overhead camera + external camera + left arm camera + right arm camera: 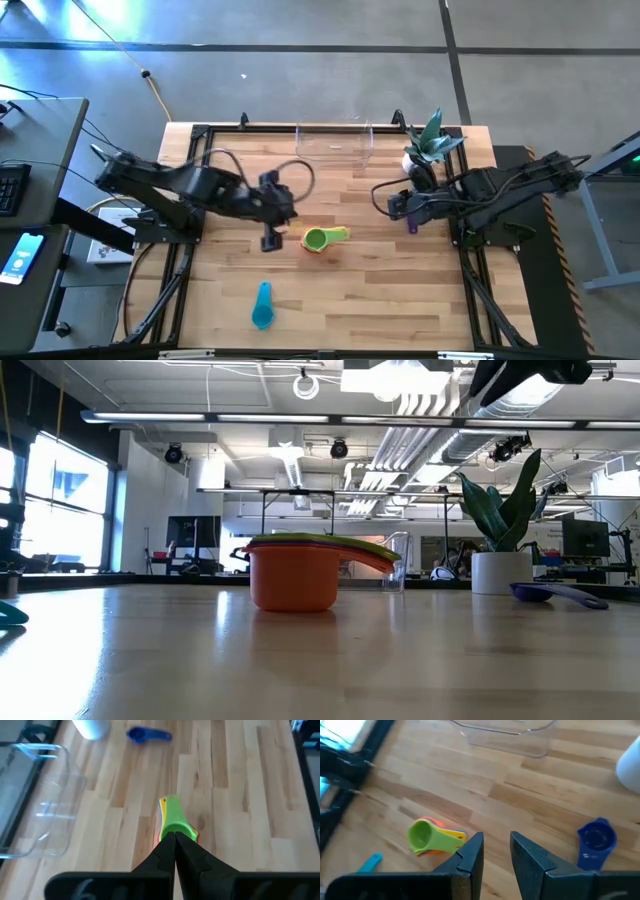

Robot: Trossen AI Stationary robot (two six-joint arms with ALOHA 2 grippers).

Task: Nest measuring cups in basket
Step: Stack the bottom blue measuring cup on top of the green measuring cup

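A stack of nested cups (322,240) stands on its orange bowl (292,582) at mid-table, with a green cup (174,817) on top and yellow beneath it. My left gripper (175,839) is shut and hovers just left of the stack, pointing at it. It does not show in the low view. A blue cup (594,840) lies on the table near the plant pot, beside my open right gripper (497,847), which hangs above the table. A teal cup (262,305) lies near the table's near edge. The clear basket (335,140) sits at the far edge.
A white plant pot (420,160) with a green plant stands right of the basket, close to the right arm. Bare wood lies between the stack and the basket (35,800). The teal cup (370,862) lies apart, toward the near edge.
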